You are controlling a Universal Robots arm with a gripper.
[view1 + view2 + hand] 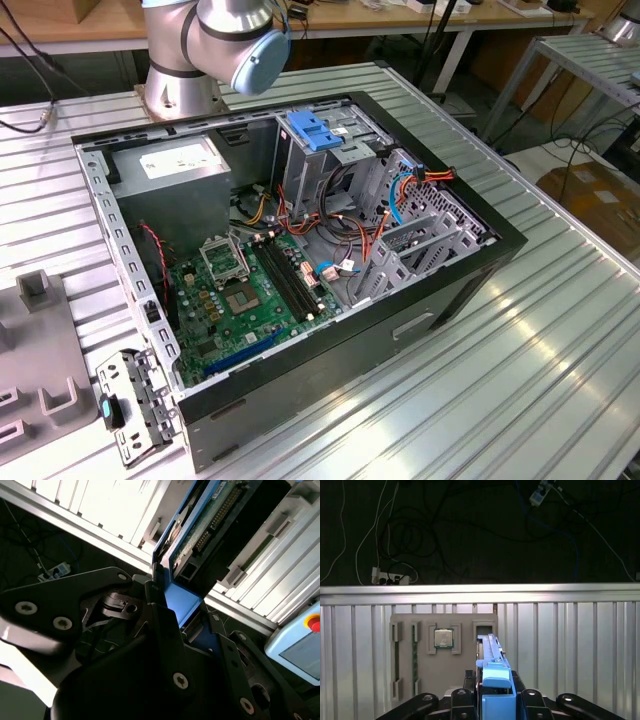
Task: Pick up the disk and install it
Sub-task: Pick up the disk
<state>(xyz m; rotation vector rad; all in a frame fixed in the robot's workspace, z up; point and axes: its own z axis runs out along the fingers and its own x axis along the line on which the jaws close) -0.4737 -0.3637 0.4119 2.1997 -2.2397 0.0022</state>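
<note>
Gripper [496, 699] clamped on disk [489, 651]

We see it closed tight on the disk's blue rail [497, 687], disk edge-on, over the grey fixture plate [445, 675] by the table [570, 645] edge. Computer case [300, 250] lies open mid-table.

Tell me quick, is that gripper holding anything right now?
The gripper is closed, holding the disk edge-on by its blue-railed end, in both wrist views.

Smooth blue plastic on disk [496, 682], ribbed shiny metal table [570, 650]
</note>
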